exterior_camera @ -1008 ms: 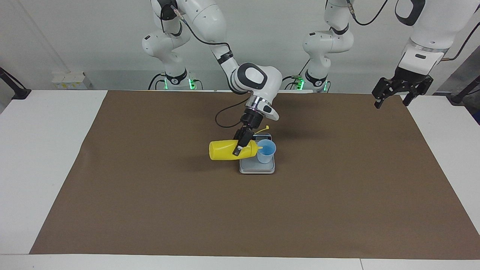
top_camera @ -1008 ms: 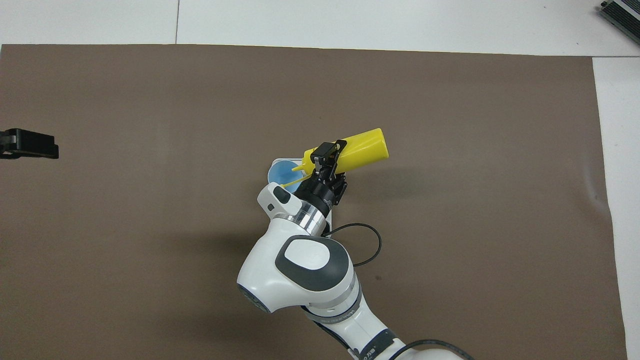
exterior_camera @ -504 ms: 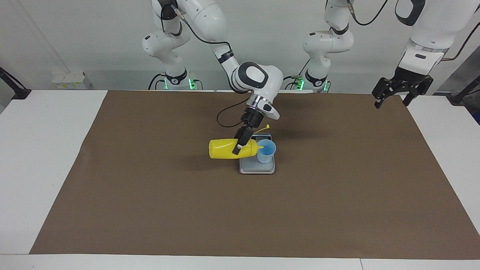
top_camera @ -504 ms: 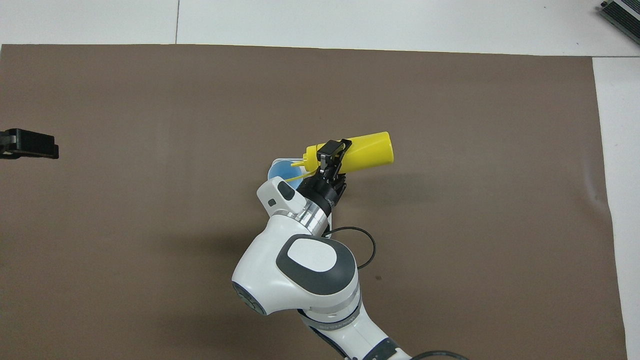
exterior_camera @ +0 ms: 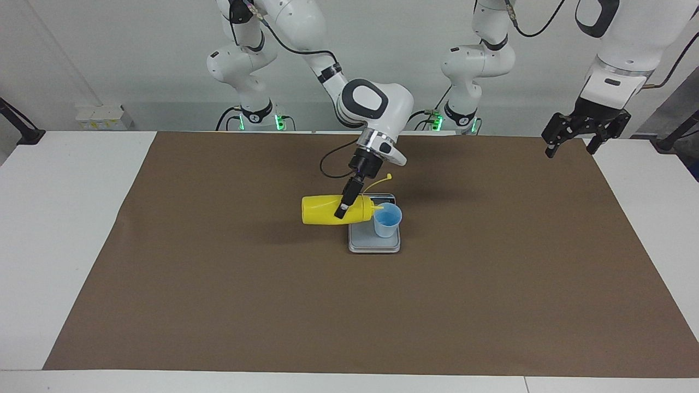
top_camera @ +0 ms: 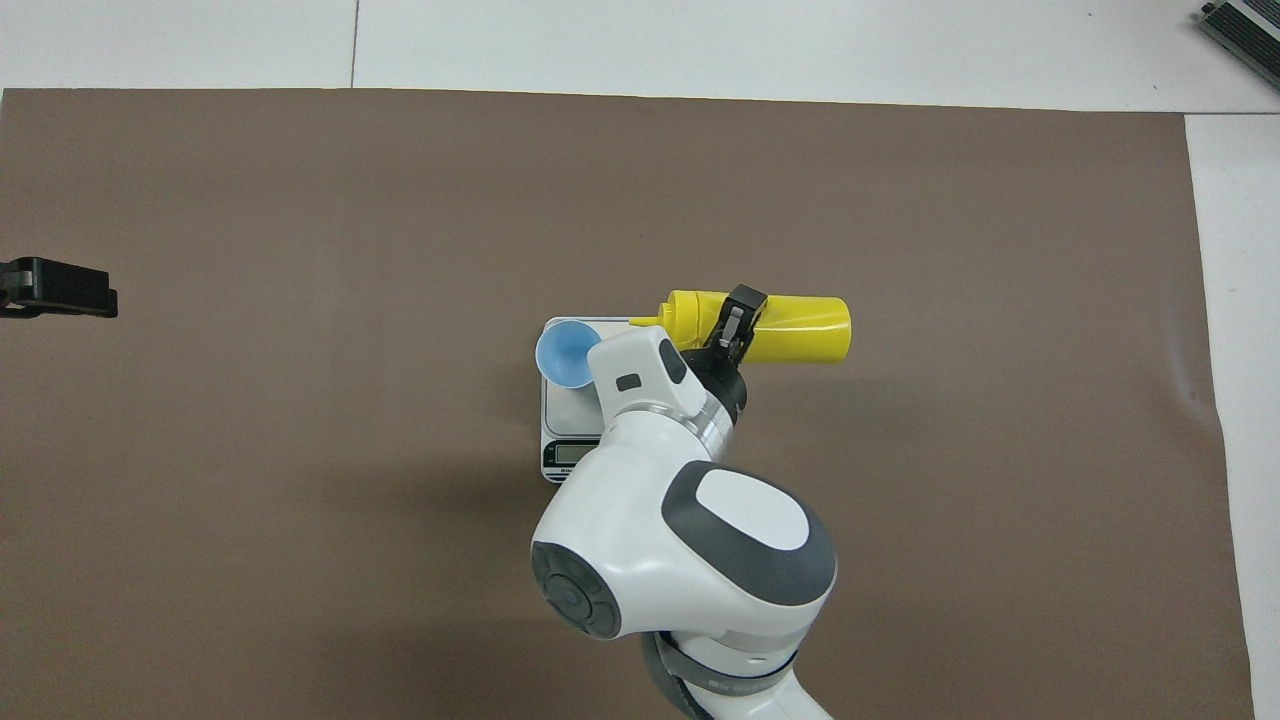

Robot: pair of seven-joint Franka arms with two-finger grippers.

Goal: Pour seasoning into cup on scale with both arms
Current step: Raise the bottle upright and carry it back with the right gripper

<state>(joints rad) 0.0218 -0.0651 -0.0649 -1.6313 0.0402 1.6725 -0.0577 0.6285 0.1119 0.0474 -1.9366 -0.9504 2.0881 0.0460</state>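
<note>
Brown tabletop (exterior_camera: 218,305) carried the scale (exterior_camera: 374,243); only overhead showed its display, while the right hand (exterior_camera: 344,207) clenched the bottle (exterior_camera: 327,210) beside the cup (exterior_camera: 387,220); the left hand (exterior_camera: 584,134) waited, released.

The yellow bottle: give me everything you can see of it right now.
The yellow bottle is a plastic-looking squeeze cylinder, held about level in the air by the right gripper, shut on it near the nozzle end. Its nozzle points at the light-blue cup on the scale, tip about at the rim. Its thin cap strap sticks upward. Its flat base faces the right arm's end of the table.
</note>
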